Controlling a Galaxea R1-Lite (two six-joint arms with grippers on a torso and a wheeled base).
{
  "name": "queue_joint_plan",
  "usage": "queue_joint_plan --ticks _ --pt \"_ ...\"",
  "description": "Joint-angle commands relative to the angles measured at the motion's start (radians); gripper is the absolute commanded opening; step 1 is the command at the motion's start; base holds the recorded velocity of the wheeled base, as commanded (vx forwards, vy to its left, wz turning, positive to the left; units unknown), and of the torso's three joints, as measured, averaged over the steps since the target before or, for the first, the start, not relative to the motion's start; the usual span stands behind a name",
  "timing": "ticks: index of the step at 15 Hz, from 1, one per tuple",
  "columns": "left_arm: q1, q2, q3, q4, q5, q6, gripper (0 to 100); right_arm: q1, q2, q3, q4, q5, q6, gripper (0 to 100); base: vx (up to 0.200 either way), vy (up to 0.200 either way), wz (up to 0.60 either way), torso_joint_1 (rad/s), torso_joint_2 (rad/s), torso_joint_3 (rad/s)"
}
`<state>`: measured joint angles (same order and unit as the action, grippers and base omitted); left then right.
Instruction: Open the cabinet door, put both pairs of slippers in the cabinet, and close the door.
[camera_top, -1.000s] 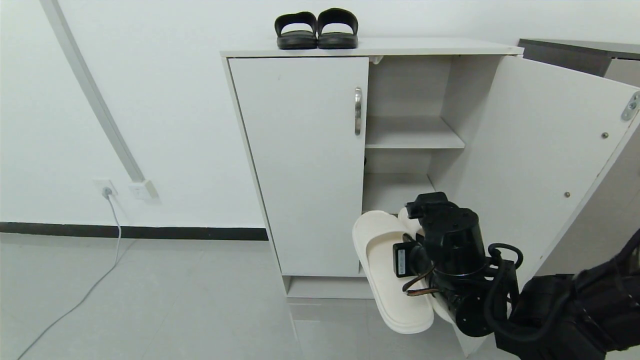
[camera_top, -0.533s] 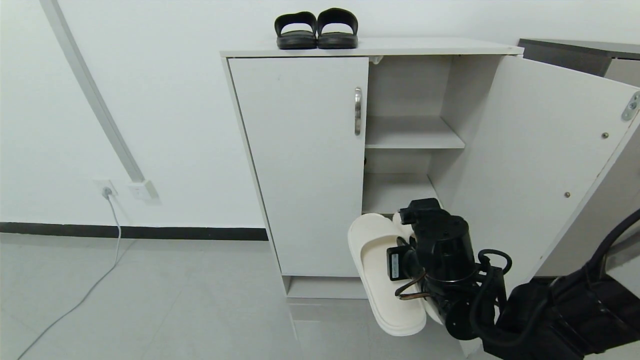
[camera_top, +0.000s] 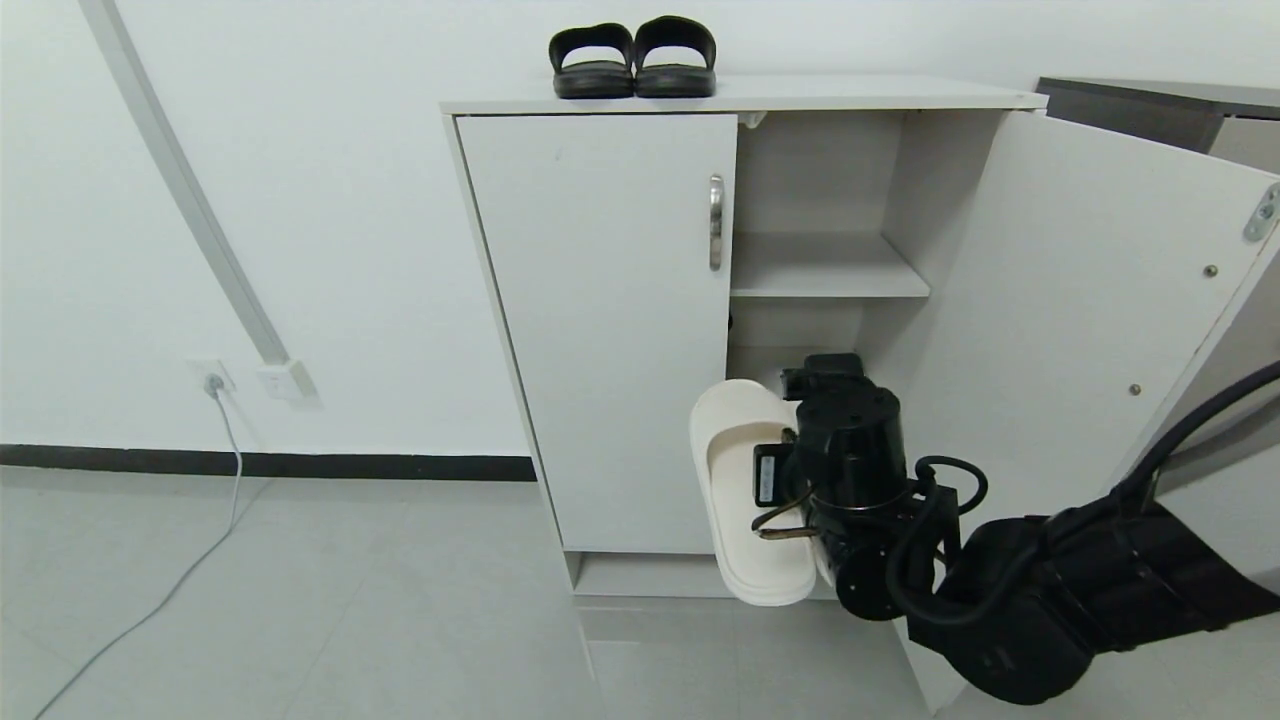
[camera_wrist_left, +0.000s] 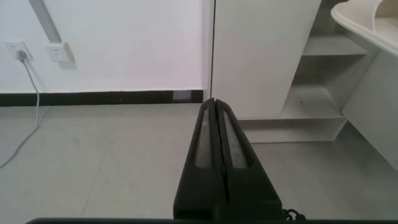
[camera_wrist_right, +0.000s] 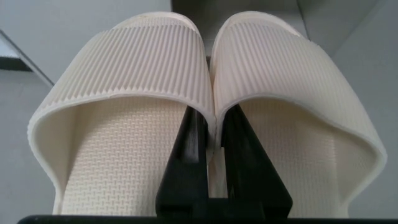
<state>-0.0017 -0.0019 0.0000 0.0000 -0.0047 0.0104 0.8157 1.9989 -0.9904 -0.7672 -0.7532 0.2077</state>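
Observation:
My right gripper is shut on a pair of cream-white slippers, pinching the two inner strap edges together. In the head view the white slippers hang toes-up in front of the cabinet's open right half, at the height of the lower shelf. The right door stands swung open; the left door is closed. A pair of black slippers sits on the cabinet top. My left gripper is shut on nothing, well above the floor, in front of the cabinet.
An upper shelf inside the cabinet is bare. A wall socket with a trailing cable is at the left, and a slanted conduit runs up the wall. A grey unit stands behind the open door. Tiled floor lies in front.
My right arm has carried the white slippers up and a little left, closer to the cabinet opening. The black slippers and both doors have not moved.

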Motion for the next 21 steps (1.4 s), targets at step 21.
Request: queue_joint_plan --ticks 21 --pt "0.0 0.003 0.0 0.0 0.0 -0.003 0 -0.079 0.113 -0.074 -0.046 -0.04 -0.025 0 0.0 -0.086 0.0 0.001 0.0 0.001"
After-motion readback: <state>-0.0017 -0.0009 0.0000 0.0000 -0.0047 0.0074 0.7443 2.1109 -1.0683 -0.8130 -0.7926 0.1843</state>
